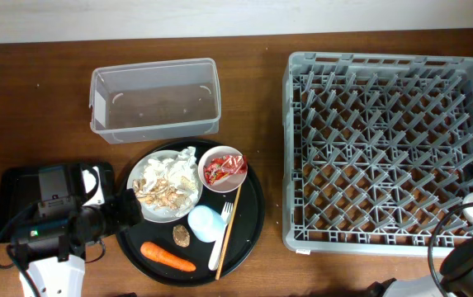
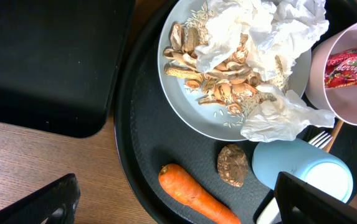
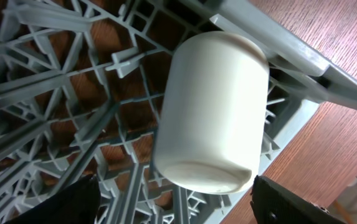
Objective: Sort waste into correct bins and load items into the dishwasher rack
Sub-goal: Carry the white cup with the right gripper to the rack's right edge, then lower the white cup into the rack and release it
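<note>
Lies tipped in dishwasher rack (image 3: 53,93) corner: white cup (image 3: 212,112), just ahead of spread right end effector (image 3: 175,200), apart.

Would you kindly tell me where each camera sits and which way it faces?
Overhead: above the table, looking straight down on clear tub, dishwasher rack; left arm, right arm at bottom.
Left wrist: on left arm, looking down at plate, carrot; open left tool tips in bottom corners.
Right wrist: on right arm, looking down into dishwasher rack at white cup; right tool tips in bottom corners.
Shared: overhead and left wrist both show plate and carrot.
</note>
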Robot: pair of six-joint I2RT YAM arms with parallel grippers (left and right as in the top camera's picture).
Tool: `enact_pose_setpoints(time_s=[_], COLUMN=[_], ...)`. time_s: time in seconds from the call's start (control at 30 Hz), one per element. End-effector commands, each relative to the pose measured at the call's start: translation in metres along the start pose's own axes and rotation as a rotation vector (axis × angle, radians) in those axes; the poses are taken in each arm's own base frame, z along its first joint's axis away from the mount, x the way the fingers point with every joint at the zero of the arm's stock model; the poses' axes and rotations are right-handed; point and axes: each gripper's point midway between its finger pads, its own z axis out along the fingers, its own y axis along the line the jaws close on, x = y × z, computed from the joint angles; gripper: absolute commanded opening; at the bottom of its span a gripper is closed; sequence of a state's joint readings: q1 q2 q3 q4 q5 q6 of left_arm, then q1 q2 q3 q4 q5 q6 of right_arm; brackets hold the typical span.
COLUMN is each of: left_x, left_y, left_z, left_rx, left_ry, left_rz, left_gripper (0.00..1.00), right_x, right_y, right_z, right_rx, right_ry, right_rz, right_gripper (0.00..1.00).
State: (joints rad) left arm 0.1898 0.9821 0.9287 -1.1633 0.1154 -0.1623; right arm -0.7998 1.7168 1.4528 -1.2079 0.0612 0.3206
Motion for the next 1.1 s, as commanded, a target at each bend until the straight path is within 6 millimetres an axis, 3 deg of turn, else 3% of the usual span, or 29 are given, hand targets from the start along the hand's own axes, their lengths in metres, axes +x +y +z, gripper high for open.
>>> enact_pose_setpoints(time_s=[0.0, 0.07, 0.17, 0.23, 0.37, 1.07], left_x=[-0.006, -0.006, -0.006, -0.006, -0.006, -0.006], left_y=[0.000, 0.000, 0.000, 0.000, 0.000, 0.001], left_z=[-0.005, -0.005, -0.005, -0.005, -0.005, -0.005], left_rx=[-0.003, -0.003, -0.003, -0.002, -0.003, -0.006], left_ry=[-0.020, -0.020, -0.020, -0.020, -0.020, -0.022], left_rz=[-0.011, -0.011, -0.011, -0.011, -0.011, -0.011], left_gripper=[0.99, 0.99, 0.99, 0.99, 0.99, 0.99], right_x=[0.001, 0.002, 0.005, 0.008, 0.006, 0.000], right_y=[0.005, 0.011, 0.009, 0.005, -0.018, 0.005], right_z=[-0.011, -0.014, -0.017, -0.017, -0.017, 0.015], right_rx=[-0.051, -0.085, -0.083, -0.061, 0.072, -0.019], right_ry=[-0.015, -0.015, -0.015, -0.003, -0.023, 0.038], right_rz=[0.003, -0.030, -0.029, -0.030, 0.043, -0.024], right_gripper=[0.81, 0.79, 0.66, 0.63, 0.63, 0.63])
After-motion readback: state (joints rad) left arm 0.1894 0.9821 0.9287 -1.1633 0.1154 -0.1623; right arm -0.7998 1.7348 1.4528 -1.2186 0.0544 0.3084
